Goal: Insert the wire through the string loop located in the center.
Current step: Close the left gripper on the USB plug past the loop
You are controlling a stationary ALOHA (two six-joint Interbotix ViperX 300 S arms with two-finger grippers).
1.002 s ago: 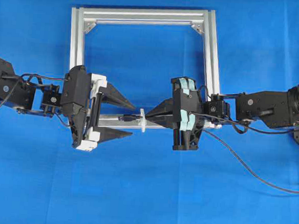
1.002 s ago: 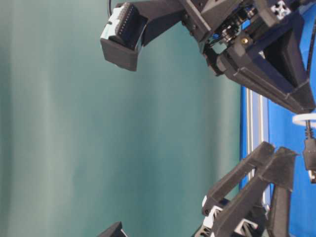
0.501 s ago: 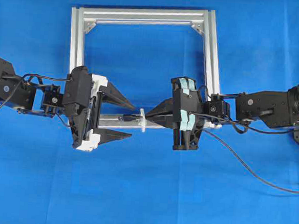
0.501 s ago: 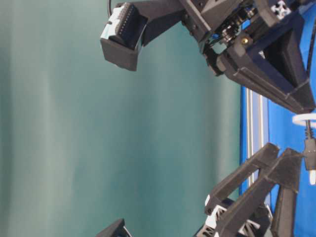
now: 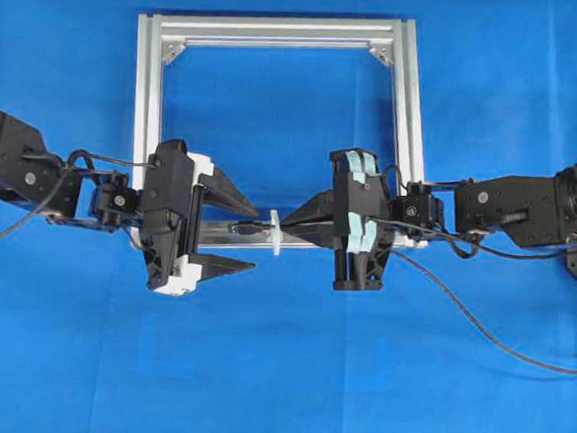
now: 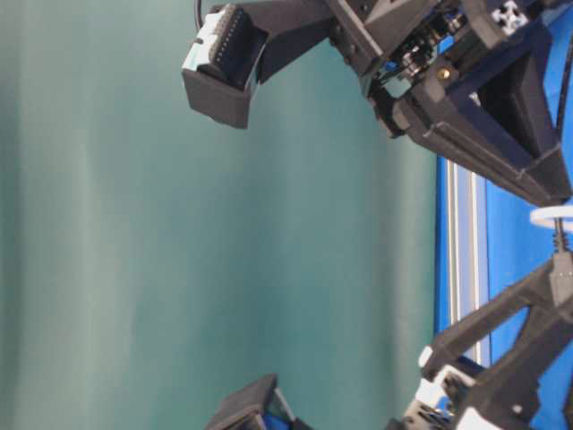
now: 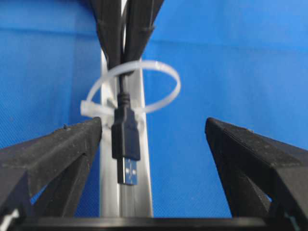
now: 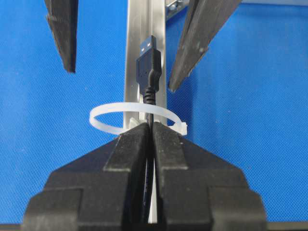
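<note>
Matt black plastic pincer [image 7: 159, 159], brushed aluminium frame bar [image 8: 144, 57]

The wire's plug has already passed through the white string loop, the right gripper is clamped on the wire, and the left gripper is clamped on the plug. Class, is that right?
Not quite. The left gripper is open, its fingers either side of the plug without touching, as the left wrist view shows. The wire is through the string loop, and the right gripper is shut on it.

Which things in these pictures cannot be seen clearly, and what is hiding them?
- Wire: in the right wrist view, its run backward disappears between the shut right gripper fingers.
- String loop: the table-level view's right edge cuts it off.
- Left gripper: the left wrist view's bottom edge crops its open fingers.
</note>
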